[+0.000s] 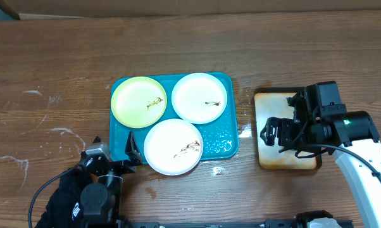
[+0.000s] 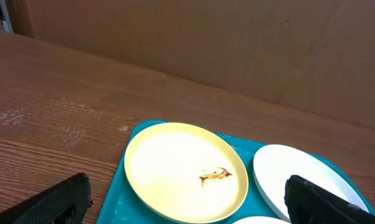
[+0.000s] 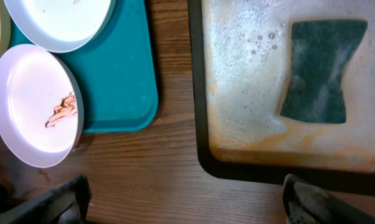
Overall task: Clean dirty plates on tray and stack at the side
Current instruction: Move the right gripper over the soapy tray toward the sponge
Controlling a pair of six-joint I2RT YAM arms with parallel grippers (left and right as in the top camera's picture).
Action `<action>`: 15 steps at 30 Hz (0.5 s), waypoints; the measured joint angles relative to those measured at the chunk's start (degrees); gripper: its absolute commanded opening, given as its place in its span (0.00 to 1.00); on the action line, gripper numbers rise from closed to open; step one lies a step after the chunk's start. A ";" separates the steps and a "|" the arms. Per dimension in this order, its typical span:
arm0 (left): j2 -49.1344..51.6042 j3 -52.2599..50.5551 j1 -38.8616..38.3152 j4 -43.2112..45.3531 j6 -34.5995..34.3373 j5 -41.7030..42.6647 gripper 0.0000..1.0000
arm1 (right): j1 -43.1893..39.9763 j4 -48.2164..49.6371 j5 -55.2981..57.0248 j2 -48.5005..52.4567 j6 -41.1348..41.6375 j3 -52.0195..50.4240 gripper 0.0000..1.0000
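The teal tray (image 1: pixel 231 140) holds three plates. A pale yellow-green plate (image 1: pixel 138 101) lies at its back left, a white plate (image 1: pixel 199 97) at its back right, and a second white plate (image 1: pixel 173 146) hangs over its front edge. Each has a brown smear. My left gripper (image 1: pixel 114 151) is open and empty at the tray's front left corner. In the left wrist view, the left gripper (image 2: pixel 187 208) frames the yellow-green plate (image 2: pixel 175 168). My right gripper (image 1: pixel 276 136) is open and empty, and in the right wrist view (image 3: pixel 187 202) it hangs over the cream tray's left edge.
A cream tray with a dark rim (image 1: pixel 266 100) stands right of the teal tray, under my right arm. It holds soapy foam and a dark green sponge (image 3: pixel 318 71). Wet spots (image 1: pixel 244 132) lie between the two trays. A brown wall (image 2: pixel 237 43) rises behind the table.
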 measured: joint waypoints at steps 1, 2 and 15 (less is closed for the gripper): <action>0.00 0.00 0.00 0.00 0.00 0.00 1.00 | -0.02 -0.33 -0.15 0.00 -0.02 0.00 1.00; 0.00 0.00 0.00 0.00 0.00 0.00 1.00 | -0.02 -0.50 -0.20 0.00 0.02 0.00 1.00; 0.00 0.00 0.00 0.00 0.00 0.00 1.00 | 0.00 -3.13 -0.35 0.02 0.04 0.00 1.00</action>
